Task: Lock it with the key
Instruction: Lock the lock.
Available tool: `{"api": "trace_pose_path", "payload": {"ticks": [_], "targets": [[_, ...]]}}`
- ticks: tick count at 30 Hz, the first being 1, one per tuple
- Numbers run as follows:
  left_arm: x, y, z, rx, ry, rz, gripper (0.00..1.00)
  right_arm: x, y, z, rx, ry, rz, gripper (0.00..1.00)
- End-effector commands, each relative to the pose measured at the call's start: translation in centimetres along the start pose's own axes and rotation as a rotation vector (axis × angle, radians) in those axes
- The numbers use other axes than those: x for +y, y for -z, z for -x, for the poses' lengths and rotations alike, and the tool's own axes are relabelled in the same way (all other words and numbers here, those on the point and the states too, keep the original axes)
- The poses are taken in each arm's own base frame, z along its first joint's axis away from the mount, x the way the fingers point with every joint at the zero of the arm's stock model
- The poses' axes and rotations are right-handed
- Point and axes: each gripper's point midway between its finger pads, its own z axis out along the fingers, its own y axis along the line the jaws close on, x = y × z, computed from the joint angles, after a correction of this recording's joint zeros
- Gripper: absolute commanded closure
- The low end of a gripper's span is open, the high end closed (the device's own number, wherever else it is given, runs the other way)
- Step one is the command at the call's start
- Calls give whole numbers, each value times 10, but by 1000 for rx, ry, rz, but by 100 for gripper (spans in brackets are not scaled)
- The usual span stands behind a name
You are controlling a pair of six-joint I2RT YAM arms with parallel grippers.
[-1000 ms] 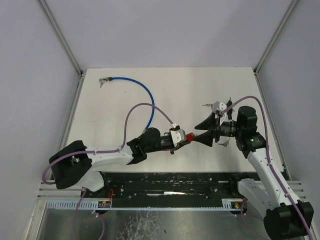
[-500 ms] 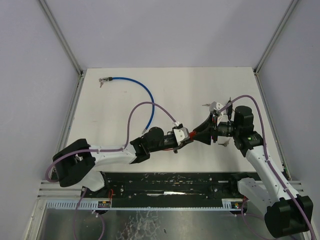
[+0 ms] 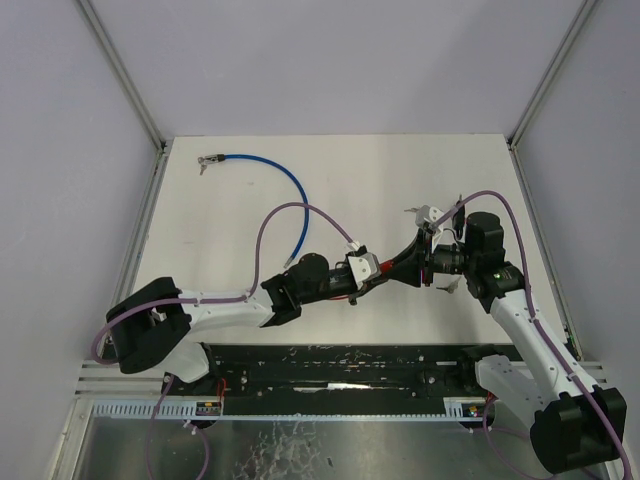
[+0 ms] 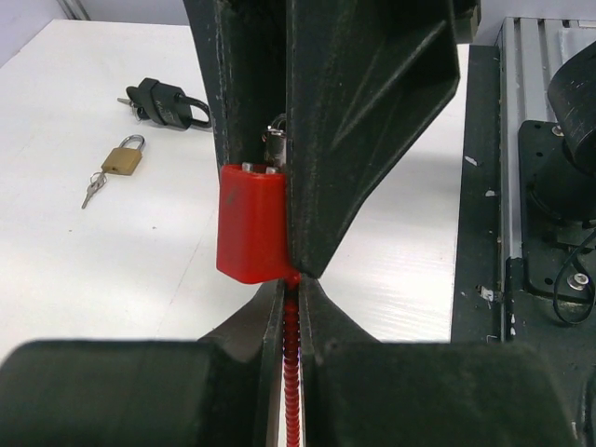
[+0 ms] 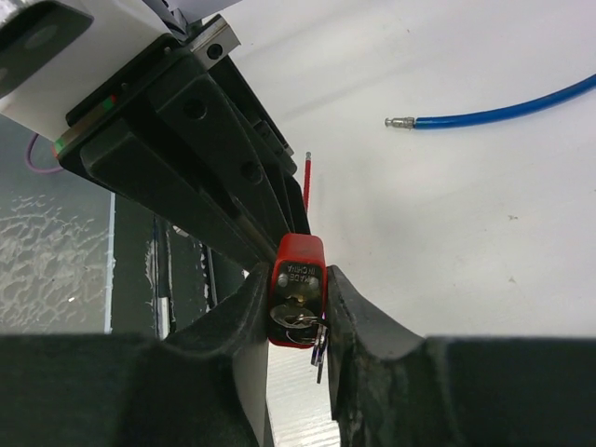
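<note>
lock [image 5: 298, 265] is held above the table [image 3: 400, 170], between the arms. left claw [image 4: 291, 296] pinches its red ribbed cord end. right claw [image 5: 298, 279] stands partly spread about the keyed end; grip not confirmed. key [image 5: 298, 318] sits in the keyhole; the turn is judged outstanding. long axis roughly level, keyhole toward right claw.

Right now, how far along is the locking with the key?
Done: the left gripper is shut on the red padlock, holding it by its ribbed shackle, and the key sits in the keyhole. In hand: the right gripper has its fingers on either side of the key end; I cannot confirm a firm grip. Left: turning the key; nothing shows it turned.
</note>
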Motion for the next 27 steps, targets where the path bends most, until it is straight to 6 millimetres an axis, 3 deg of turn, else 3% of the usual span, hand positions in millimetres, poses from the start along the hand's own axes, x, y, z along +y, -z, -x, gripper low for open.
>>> {"api": "trace_pose_path", "payload": {"ticks": [1,3,6,12,15,19,22,25,27], "targets": [[6,-8,33,-98,-14,28,99,7,-1,8,-5,35,31,86],[6,-8,33,-96,-10,28,100,9,-1,10,-8,40,41,99],[5,-7,33,-96,-5,26,97,14,1,16,-18,43,60,100],[9,6,42,-150,36,71,47,13,9,32,-51,59,36,100],[14,25,54,-226,70,117,33,9,15,38,-70,70,7,100],[16,60,75,-363,143,162,23,2,24,48,-97,81,-57,100],[13,83,75,-432,275,171,17,-9,32,55,-115,80,-125,100],[20,98,76,-487,464,212,1,-20,40,64,-131,77,-201,100],[23,106,74,-525,568,228,0,-27,46,72,-146,76,-252,100]]}}
